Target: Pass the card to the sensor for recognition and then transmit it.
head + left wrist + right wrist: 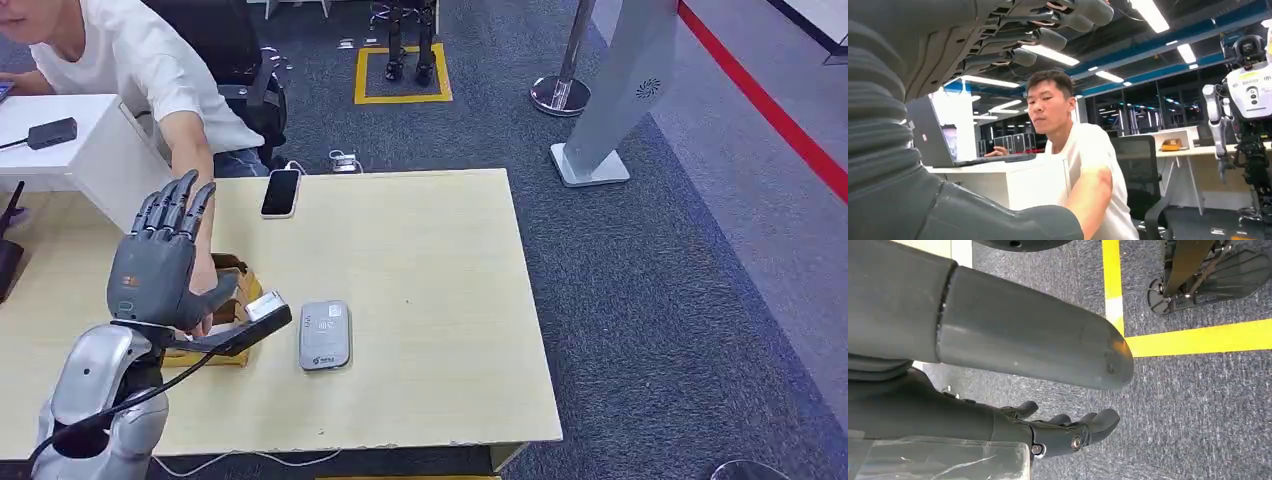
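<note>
left robot hand (160,262): raised above the desk (430,290), fingers straight and apart, holding nothing | card (266,305): on a brown holder (232,300), just left of the grey sensor (325,335) (person's hand beside it) | right robot hand (998,390): over carpet, fingers loosely extended, holding nothing

Pale matt wood-grain table (430,300), glossy grey plastic sensor (325,335), rough carpet (680,300).
</note>
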Tool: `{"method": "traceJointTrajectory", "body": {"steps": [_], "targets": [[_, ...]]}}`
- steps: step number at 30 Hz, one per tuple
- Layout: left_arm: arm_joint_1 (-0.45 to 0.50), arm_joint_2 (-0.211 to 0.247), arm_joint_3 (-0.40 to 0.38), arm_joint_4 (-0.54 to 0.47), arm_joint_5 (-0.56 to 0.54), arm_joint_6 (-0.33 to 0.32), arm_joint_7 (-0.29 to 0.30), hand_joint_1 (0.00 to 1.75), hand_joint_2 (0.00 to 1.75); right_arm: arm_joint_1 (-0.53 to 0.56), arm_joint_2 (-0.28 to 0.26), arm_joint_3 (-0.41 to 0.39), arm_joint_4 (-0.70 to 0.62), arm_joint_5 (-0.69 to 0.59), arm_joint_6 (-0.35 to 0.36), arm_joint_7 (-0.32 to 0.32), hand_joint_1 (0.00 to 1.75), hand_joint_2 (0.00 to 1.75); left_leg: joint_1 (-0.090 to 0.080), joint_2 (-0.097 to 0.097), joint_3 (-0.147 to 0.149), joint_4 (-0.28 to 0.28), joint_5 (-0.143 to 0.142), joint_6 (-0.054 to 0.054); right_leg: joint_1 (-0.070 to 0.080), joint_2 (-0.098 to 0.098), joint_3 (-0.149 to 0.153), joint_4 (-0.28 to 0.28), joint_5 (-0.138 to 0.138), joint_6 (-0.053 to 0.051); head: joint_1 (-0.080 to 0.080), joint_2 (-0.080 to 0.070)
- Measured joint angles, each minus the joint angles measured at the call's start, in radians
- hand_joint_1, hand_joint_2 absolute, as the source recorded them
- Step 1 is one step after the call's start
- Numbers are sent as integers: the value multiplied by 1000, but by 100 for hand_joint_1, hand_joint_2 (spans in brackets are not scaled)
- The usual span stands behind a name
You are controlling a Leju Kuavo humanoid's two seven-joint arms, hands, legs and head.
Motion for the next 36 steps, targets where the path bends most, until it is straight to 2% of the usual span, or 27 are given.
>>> {"method": "traceJointTrajectory", "body": {"steps": [27,29,32,36], "targets": [[2,9,-4,11,9,0,0,0,175,0,0,0,0,18,0,2,0,0,0,0,0,0,0,0,0,0,0,0,0,0,0,0],[2,11,-4,11,26,-18,0,0,175,0,0,0,0,18,0,0,0,0,0,0,0,0,0,0,0,0,0,0,0,0,0,0],[14,35,-4,15,95,-61,-3,0,175,0,0,0,0,18,2,-4,0,0,0,1,0,0,0,0,0,1,0,0,0,0,0,0],[36,76,-4,22,145,-70,-10,0,175,1,0,0,0,20,3,-4,0,0,0,0,0,0,0,0,0,0,0,0,0,0,0,0]]}}
